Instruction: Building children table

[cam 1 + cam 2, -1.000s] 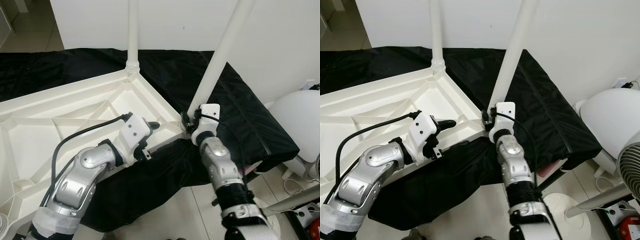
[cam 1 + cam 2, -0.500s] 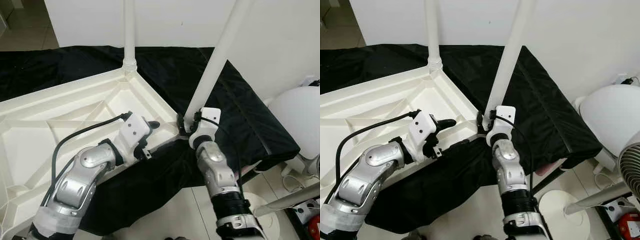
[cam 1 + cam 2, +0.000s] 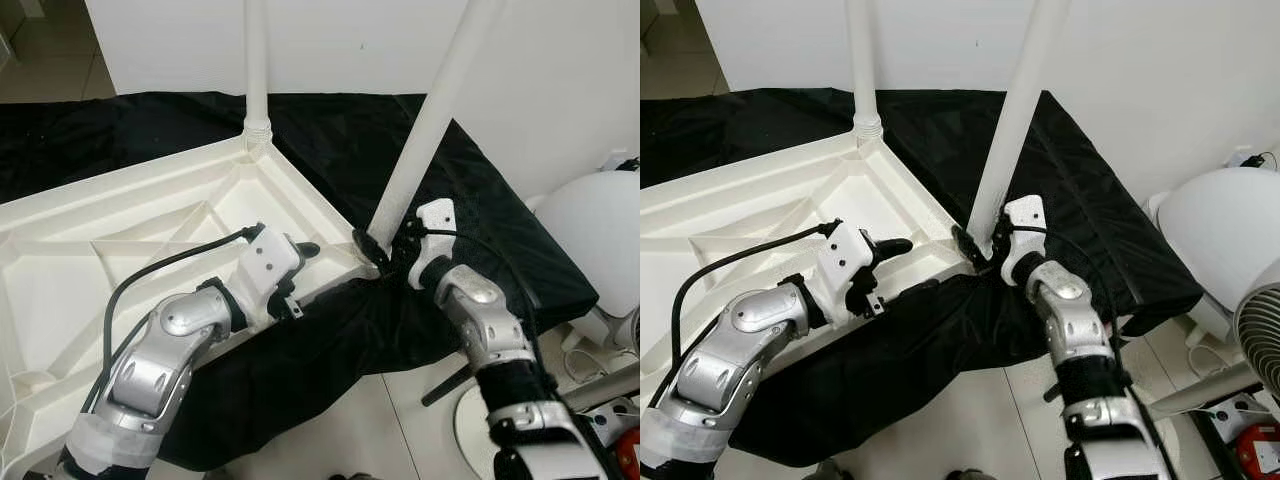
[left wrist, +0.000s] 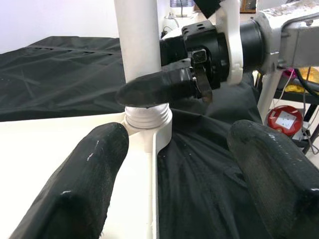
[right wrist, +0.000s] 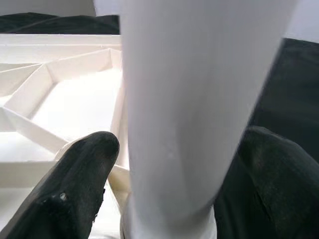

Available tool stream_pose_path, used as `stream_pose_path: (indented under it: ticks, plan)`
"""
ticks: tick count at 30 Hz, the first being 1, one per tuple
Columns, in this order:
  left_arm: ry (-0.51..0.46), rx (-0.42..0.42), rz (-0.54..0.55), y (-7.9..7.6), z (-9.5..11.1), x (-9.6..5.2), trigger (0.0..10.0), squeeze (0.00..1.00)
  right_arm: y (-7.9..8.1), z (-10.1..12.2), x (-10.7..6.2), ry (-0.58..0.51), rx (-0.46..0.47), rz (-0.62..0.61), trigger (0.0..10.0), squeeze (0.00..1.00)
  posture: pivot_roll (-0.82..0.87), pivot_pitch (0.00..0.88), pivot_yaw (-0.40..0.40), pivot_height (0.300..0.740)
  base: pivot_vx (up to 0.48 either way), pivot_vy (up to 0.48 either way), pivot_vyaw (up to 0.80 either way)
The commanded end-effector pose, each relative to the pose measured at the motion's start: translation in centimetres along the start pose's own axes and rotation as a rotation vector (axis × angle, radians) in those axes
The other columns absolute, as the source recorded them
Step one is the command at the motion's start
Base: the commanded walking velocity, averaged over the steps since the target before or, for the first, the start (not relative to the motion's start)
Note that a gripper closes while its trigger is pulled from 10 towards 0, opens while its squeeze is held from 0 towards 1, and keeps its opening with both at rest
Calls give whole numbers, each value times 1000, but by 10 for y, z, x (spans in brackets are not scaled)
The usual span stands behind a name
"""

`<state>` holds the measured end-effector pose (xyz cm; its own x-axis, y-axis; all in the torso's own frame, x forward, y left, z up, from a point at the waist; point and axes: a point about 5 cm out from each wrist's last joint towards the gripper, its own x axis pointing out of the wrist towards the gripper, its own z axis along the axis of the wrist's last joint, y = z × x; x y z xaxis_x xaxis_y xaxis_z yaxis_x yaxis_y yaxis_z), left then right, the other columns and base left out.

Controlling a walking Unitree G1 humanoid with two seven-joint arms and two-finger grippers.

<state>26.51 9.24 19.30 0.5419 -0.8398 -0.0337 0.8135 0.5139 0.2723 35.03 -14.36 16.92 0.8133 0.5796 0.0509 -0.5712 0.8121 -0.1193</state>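
Resting on the near rim of the upturned white tabletop (image 3: 120, 230), the left gripper (image 3: 300, 255) has its fingers spread with nothing between them; its wrist view looks across the corner socket (image 4: 148, 115). Tabletop lies underside up, ribs showing, on a black cloth (image 3: 470, 190). One leg (image 3: 256, 70) already stands upright in the far corner. The second leg (image 3: 430, 120) stands in the near corner, leaning somewhat toward the right, its foot at the threaded collar.

Right gripper (image 3: 385, 252) sits low on this leg, one finger (image 4: 157, 87) lying across the front of the shaft just above the collar. Fingers straddle the leg in the right wrist view; whether they actually clamp it I cannot tell.

Judgement: step in hand is seating or screwing the second leg. To do it well, bring the leg square to the socket before turning, since a tilted start would likely cross the thread. Keep the grip low, near the collar. Left gripper should press the rim down so the tabletop does not spin or slide on the cloth.

Surroundings: cloth drapes over a low platform; pale tiled floor (image 3: 400, 420) below; white wall (image 3: 560, 70) behind; a white rounded appliance (image 3: 600, 230) at far right.
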Motion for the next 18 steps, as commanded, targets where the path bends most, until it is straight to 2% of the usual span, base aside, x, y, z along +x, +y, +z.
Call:
stream_pose_path:
  ticks: [1, 4, 5, 9, 10, 11, 12, 18]
  plan:
    - [-1, 8, 17, 0, 2, 1, 10000, 0, 2, -3, 1, 15, -23, 40, 10000, 0, 133, 88, -66, 740, 0, 0, 0]
    - [-1, 9, 17, 0, 2, 1, 10000, 0, 1, -3, 3, 19, -35, 62, 10000, 0, 133, 88, -66, 740, 0, 0, 0]
    - [-1, 11, 16, 0, 3, 1, 10000, 0, 3, -3, 8, 28, -59, 115, 10000, 0, 137, 86, -64, 740, 0, 0, 0]
    - [-1, 14, 14, 0, 3, 1, 10000, 0, 5, -6, 13, 51, -62, 163, 10000, 0, 146, 79, -68, 740, 0, 0, 0]
    - [-3, 15, 13, 0, 3, 1, 10000, 0, 5, -8, 15, 66, -54, 176, 9216, 0, 148, 77, -69, 740, 0, 0, 0]
    - [-3, 16, 13, -1, 3, 1, 10000, 0, 6, -11, 15, 81, -56, 190, 3529, 0, 150, 75, -70, 740, 0, 0, 0]
    - [-3, 17, 13, -1, 3, 1, 10000, 0, 7, -14, 15, 92, -53, 197, 0, 0, 154, 72, -74, 740, 0, 0, 0]
    - [-1, 20, 15, -2, 3, 0, 10000, 0, 6, -21, 14, 112, -33, 212, 0, 0, 161, 63, -83, 740, 0, 0, 0]
